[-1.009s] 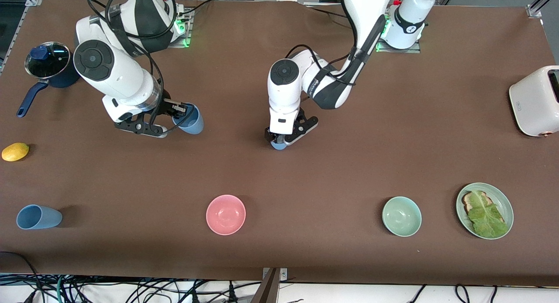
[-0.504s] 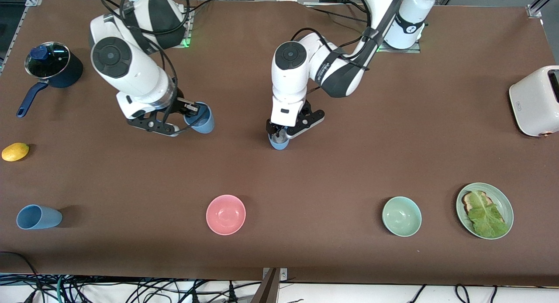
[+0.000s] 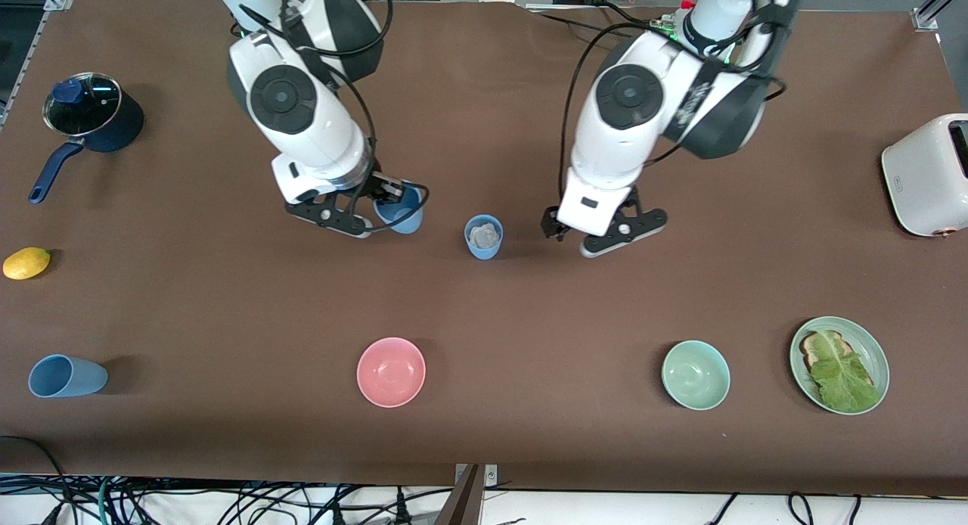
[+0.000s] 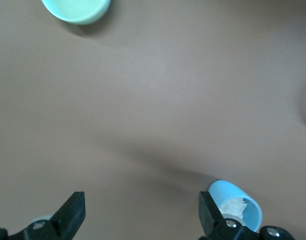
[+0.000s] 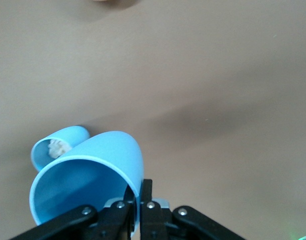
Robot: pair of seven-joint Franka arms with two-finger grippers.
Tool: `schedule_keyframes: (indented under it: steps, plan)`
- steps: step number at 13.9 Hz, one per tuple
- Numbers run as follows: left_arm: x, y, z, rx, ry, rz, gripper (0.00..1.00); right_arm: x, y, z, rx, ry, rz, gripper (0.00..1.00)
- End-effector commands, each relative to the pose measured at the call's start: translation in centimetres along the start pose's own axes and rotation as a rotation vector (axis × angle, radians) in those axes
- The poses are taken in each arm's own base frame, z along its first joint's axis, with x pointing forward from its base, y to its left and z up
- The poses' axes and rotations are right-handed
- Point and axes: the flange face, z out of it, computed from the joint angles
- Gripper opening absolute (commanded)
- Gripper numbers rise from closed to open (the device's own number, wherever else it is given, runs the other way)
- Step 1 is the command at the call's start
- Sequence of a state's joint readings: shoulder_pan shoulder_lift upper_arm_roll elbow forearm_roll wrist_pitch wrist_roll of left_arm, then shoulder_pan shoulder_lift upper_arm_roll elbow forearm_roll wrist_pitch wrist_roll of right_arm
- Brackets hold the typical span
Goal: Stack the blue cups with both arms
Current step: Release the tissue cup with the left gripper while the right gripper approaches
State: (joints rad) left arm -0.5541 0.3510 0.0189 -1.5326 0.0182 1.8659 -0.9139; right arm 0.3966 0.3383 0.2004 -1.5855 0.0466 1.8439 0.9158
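Nearest the front camera, a third blue cup (image 3: 66, 376) lies on its side toward the right arm's end. Mid-table, the standing cup (image 3: 483, 237) is now free: the left gripper (image 3: 605, 234) has let go, lifted and hangs wide open beside it. The right gripper (image 3: 376, 207), pinching its carried cup (image 3: 401, 209) by the rim, has swung close, so stacking looks next.

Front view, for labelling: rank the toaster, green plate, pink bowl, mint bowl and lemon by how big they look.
1. Green plate and toaster: unsure which is larger, since the toaster is cut off at the view's edge.
2. Pink bowl and mint bowl: alike.
3. Lemon.
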Motion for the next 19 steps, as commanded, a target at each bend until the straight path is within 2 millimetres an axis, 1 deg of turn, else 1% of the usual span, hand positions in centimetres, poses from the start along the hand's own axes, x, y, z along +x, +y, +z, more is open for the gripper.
schedule_keyframes:
  steps: [1,2,3,5,6,8,12,13,14,15,16,19]
  plan:
    - [1.9,-4.2,-1.7,0.001,-0.033,0.101,1.00,-1.0,-3.7,-0.1,0.030,0.007,0.028,0.00]
    - [3.0,-5.6,-2.4,-0.001,-0.034,0.125,1.00,-1.6,-5.0,0.1,0.045,0.016,0.037,0.00]
    - [4.0,-6.8,-2.8,-0.002,-0.035,0.135,1.00,-2.0,-5.9,0.4,0.053,0.019,0.049,0.00]
    - [5.3,-9.1,-3.7,0.007,-0.047,0.183,1.00,-2.6,-7.6,0.9,0.074,0.029,0.048,0.00]
    - [6.6,-11.1,-4.5,0.005,-0.049,0.207,1.00,-2.4,-8.0,1.5,0.081,0.032,0.054,0.00]
    - [9.3,-15.5,-5.8,-0.008,-0.042,0.263,1.00,-2.8,-9.4,2.5,0.126,0.054,0.040,0.00]
    - [12.1,-21.2,-7.5,-0.015,-0.034,0.322,1.00,-3.3,-10.1,3.9,0.115,0.047,0.026,0.00]
    - [13.0,-22.8,-7.6,-0.017,-0.033,0.336,1.00,-3.8,-10.4,4.7,0.100,0.044,0.016,0.00]
    - [13.7,-24.0,-7.8,-0.019,-0.029,0.348,1.00,-3.8,-10.4,5.0,0.090,0.049,0.011,0.00]
    - [14.2,-24.8,-8.3,-0.023,-0.019,0.356,1.00,-4.0,-10.7,5.6,0.081,0.048,0.004,0.00]
    - [14.6,-25.7,-8.2,-0.021,-0.020,0.356,1.00,-4.3,-10.8,5.9,0.076,0.047,-0.001,0.00]
    - [15.1,-27.7,-9.4,-0.017,0.003,0.334,1.00,-4.6,-10.9,6.3,0.061,0.056,-0.014,0.00]
